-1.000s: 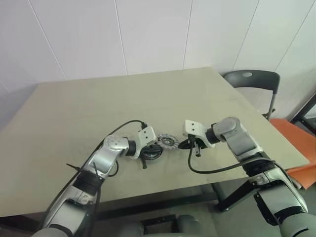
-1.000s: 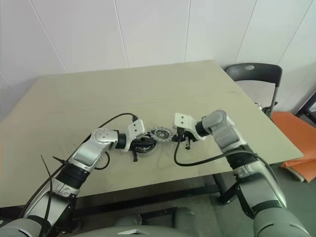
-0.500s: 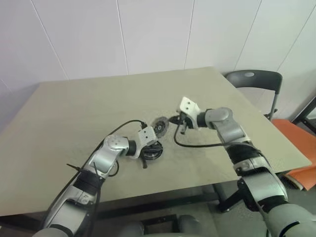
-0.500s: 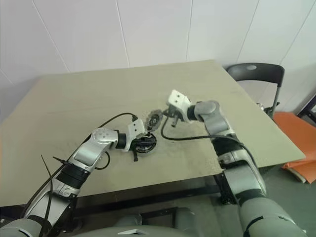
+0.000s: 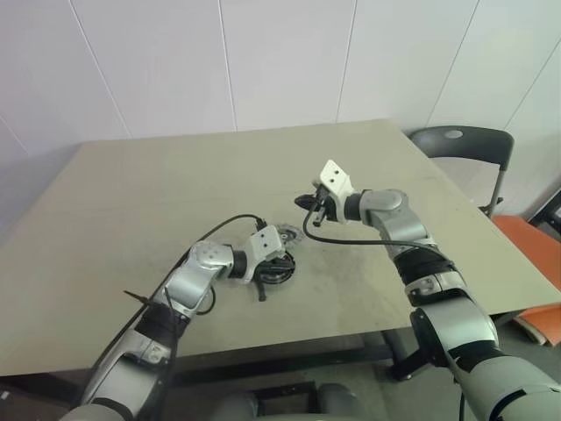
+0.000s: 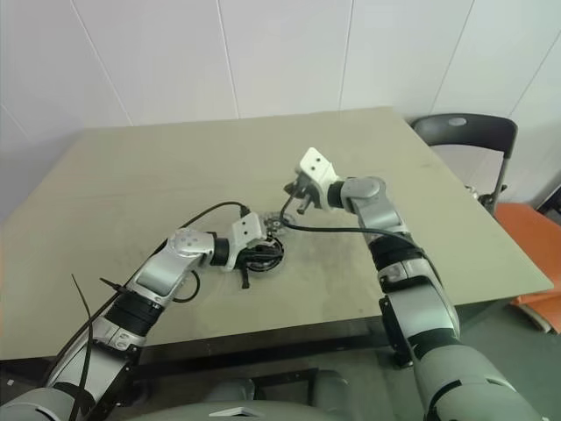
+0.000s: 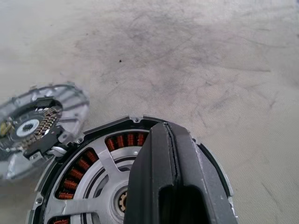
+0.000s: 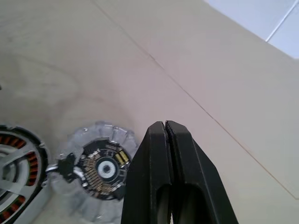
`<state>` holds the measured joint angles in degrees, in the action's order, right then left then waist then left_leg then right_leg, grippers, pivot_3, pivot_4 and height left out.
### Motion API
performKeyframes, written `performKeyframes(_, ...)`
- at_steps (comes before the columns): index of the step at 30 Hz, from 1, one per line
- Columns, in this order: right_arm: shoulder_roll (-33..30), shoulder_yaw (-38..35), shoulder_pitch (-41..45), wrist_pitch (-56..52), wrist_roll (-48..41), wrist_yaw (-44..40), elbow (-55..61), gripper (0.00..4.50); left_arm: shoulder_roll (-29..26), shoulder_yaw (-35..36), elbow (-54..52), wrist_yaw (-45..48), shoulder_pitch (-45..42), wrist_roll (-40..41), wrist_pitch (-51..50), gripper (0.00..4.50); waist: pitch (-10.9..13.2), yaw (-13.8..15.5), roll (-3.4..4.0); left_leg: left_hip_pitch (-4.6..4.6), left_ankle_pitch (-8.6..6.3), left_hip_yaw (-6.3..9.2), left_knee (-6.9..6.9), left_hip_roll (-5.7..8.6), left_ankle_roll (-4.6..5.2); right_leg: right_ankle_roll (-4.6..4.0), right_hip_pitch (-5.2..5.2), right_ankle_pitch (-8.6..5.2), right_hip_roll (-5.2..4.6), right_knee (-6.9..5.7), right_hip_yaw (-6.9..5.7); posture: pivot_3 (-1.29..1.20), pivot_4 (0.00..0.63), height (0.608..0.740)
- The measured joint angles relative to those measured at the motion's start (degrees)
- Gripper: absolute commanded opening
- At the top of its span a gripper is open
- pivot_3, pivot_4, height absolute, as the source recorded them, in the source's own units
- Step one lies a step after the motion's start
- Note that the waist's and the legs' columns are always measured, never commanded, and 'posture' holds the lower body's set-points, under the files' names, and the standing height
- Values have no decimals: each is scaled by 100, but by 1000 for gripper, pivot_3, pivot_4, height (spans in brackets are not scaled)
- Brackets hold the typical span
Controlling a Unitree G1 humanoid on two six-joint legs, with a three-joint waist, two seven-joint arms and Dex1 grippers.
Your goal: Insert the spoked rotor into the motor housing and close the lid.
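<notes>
Nearest, the left gripper [image 7: 170, 154] is closed, its fingers pressed together over the motor housing [image 7: 93, 161], which lies flat on the table [image 5: 131, 202] with copper windings and silver spokes showing inside. Just beyond, touching the housing's rim, lies the lid [image 8: 96, 170]. Farther off, the right gripper [image 5: 307, 204] hangs above the table, closed and empty; the lid lies below and toward the robot, making that arm better placed.

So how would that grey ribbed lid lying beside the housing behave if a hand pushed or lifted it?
The lid looks like a thin, stiff metal disc, so it probably won't flex. Lying flat on the table, it would likely slide, not roll. Its low edge may be awkward to pinch, and the exposed circuit parts at its centre look delicate.
</notes>
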<state>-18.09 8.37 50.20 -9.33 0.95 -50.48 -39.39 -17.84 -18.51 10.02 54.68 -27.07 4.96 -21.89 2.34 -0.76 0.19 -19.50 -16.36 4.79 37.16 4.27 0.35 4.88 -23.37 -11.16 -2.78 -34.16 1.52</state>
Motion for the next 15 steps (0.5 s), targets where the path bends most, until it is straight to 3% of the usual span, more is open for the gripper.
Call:
performKeyframes(6, 7, 111, 218, 417, 354, 703, -544, 49, 657, 1221, -7, -904, -325, 823, -28, 0, 1, -11, -2, -10, 0, -2, -8, 0, -1, 14, -14, 10, -3, 4, 2, 0, 0, 740)
performKeyframes(11, -201, 473, 162, 873, 950, 1127, -943, 49, 642, 2400, -95, -1722, -471, 1367, -80, 0, 3, -29, 0, -11, 1, -5, -14, -2, -2, 13, -19, 10, 5, 3, 4, 0, 0, 740)
performKeyframes(15, -230, 430, 151, 754, 841, 838, -908, 49, 610, 2745, -33, -2093, -352, 1529, -137, 0, 3, -22, -1, -10, 1, -8, -7, 2, -3, 14, -13, 11, 2, 3, 6, 0, 0, 740)
